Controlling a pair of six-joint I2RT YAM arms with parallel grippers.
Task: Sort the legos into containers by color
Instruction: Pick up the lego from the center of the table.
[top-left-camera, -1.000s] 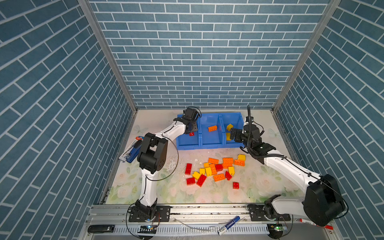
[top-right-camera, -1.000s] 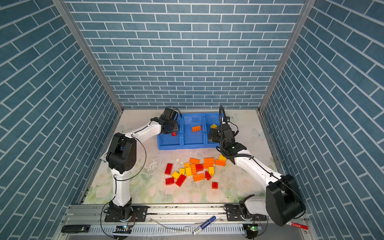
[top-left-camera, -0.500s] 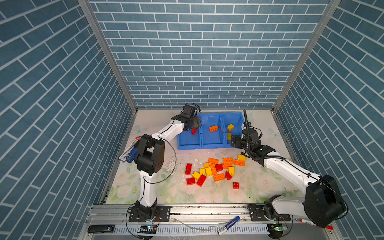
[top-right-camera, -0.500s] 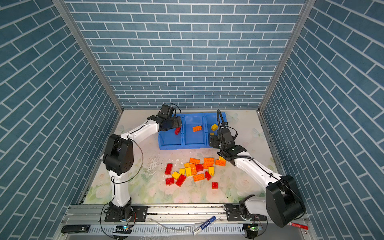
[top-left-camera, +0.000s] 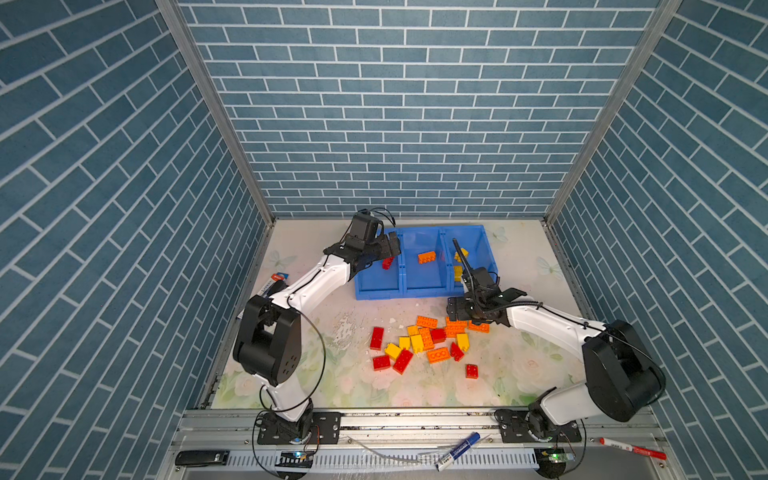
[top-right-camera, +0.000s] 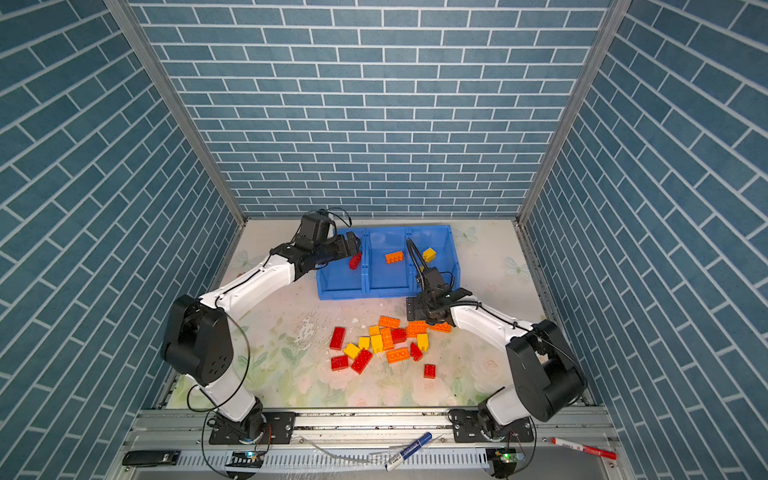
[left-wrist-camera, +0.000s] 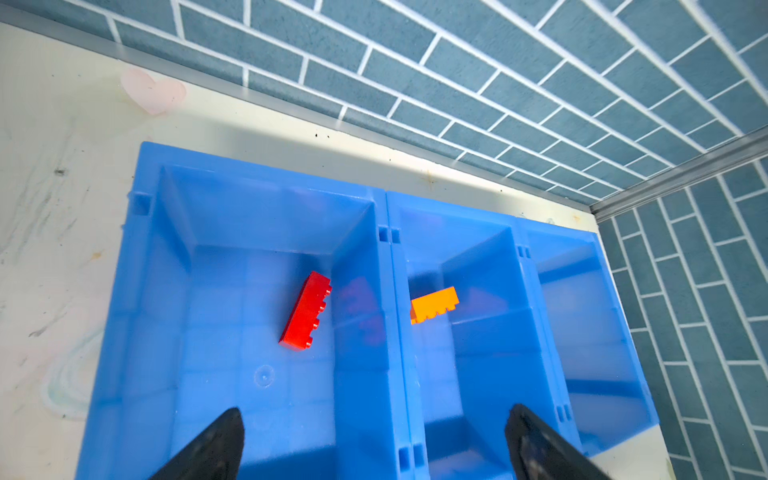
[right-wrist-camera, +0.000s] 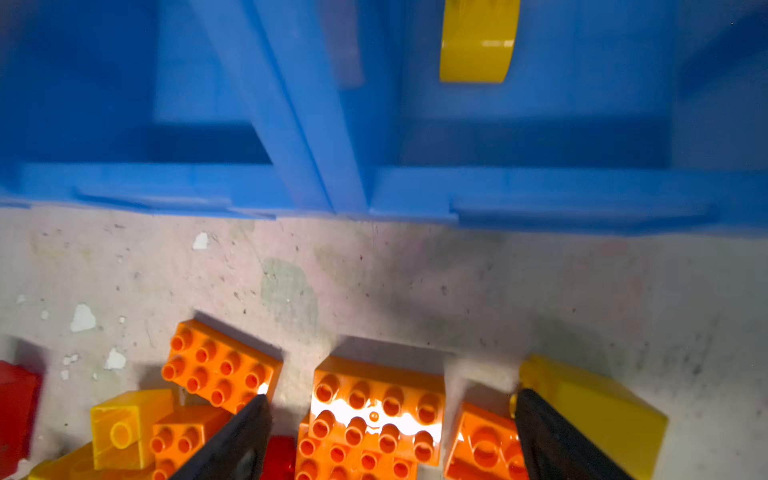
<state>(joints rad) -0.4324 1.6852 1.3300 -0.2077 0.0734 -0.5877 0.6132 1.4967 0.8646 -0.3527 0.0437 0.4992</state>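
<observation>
While the containers (top-left-camera: 419, 293), three joined blue bins in a row, sit toward the far side of the surface (top-left-camera: 519, 365) in both top views, the left gripper (top-left-camera: 390, 248) hangs over the left bin with its jaws spread and nothing in them. A red brick (top-left-camera: 387, 262) lies in that bin just below it. An orange brick (top-left-camera: 427, 257) lies in the middle bin and yellow bricks (top-left-camera: 460, 254) in the right one. The loose legos (top-left-camera: 428, 338), red, orange and yellow, cluster on the surface on the near side of the bins. The right gripper (top-left-camera: 455, 309) is low over the cluster's far right edge, close to the bins' near wall.

From the left wrist, the left gripper (left-wrist-camera: 374, 415) is open, its dark fingertips (left-wrist-camera: 224, 432) wide apart above the left bin. The red brick (left-wrist-camera: 306, 311) lies on its side close to the divider (left-wrist-camera: 390, 332), and the orange brick (left-wrist-camera: 434, 304) shows partly behind it.

From the right wrist, the right gripper (right-wrist-camera: 390, 401) is open. Its fingertips (right-wrist-camera: 249, 424) straddle an orange eight-stud brick (right-wrist-camera: 376, 399) with a gap on each side, and a yellow brick (right-wrist-camera: 594, 411) lies just outside one fingertip.
</observation>
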